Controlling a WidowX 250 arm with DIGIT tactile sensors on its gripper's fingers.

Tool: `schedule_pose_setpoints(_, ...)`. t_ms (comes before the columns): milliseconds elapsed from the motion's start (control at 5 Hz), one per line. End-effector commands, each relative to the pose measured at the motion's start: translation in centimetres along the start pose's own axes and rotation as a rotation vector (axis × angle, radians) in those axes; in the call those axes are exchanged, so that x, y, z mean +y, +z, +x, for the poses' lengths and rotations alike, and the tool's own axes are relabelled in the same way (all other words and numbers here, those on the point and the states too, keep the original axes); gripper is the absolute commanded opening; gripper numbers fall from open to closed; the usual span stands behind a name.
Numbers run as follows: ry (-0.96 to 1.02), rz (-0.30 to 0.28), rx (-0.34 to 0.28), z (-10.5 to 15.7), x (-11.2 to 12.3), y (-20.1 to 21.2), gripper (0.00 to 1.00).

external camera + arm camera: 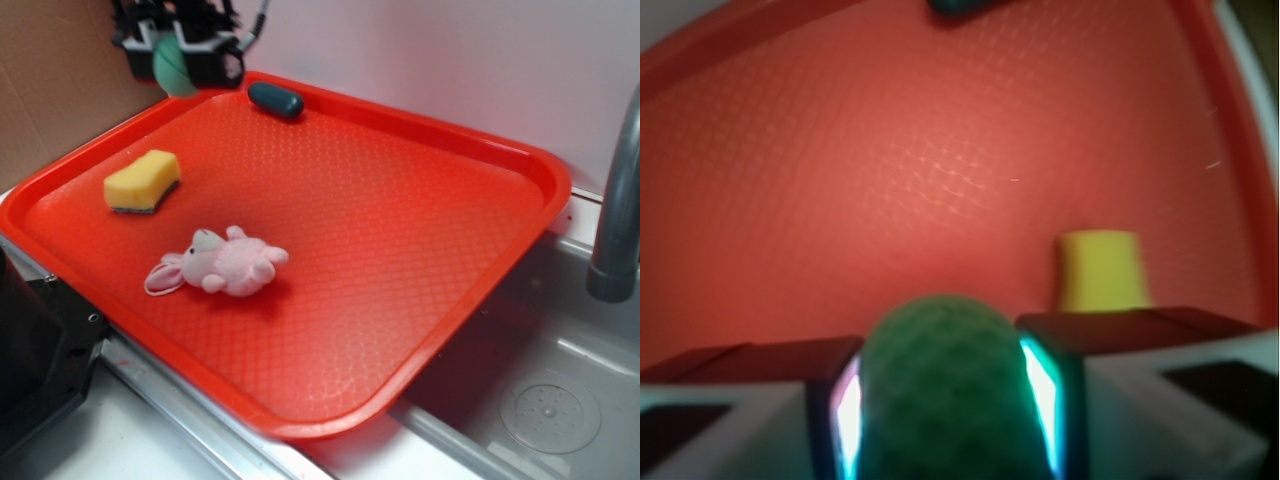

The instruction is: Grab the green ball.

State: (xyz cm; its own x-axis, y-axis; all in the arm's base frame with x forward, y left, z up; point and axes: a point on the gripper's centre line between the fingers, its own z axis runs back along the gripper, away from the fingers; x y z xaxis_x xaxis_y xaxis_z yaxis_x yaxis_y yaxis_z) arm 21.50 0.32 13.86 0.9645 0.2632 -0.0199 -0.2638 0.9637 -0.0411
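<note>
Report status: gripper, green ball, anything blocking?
Gripper shut on green ball. Ball lifted above red tray, far-left corner. Nothing in the way; dark teal capsule nearby, below.

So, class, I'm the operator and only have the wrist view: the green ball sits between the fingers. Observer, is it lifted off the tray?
Observer: Yes. In the exterior view the end effector holds the green ball in the air, above the back left corner of the red tray.
Operator: What's the dark thing at the top edge of my picture?
Observer: A dark teal capsule, lying by the tray's back rim.
Operator: I see only a yellow sponge. Anything else?
Observer: A pink plush toy lies near the front, beyond the yellow sponge.
</note>
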Motion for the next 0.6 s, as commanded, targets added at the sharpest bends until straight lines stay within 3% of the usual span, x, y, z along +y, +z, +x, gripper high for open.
schedule_pose_setpoints(0, -0.061, -0.054, -0.114, -1.87, 1.15, 5.98, 0.0)
schedule_pose_setpoints(400, 0.033, -0.059, -0.088, -1.41, 1.83, 5.79, 0.0)
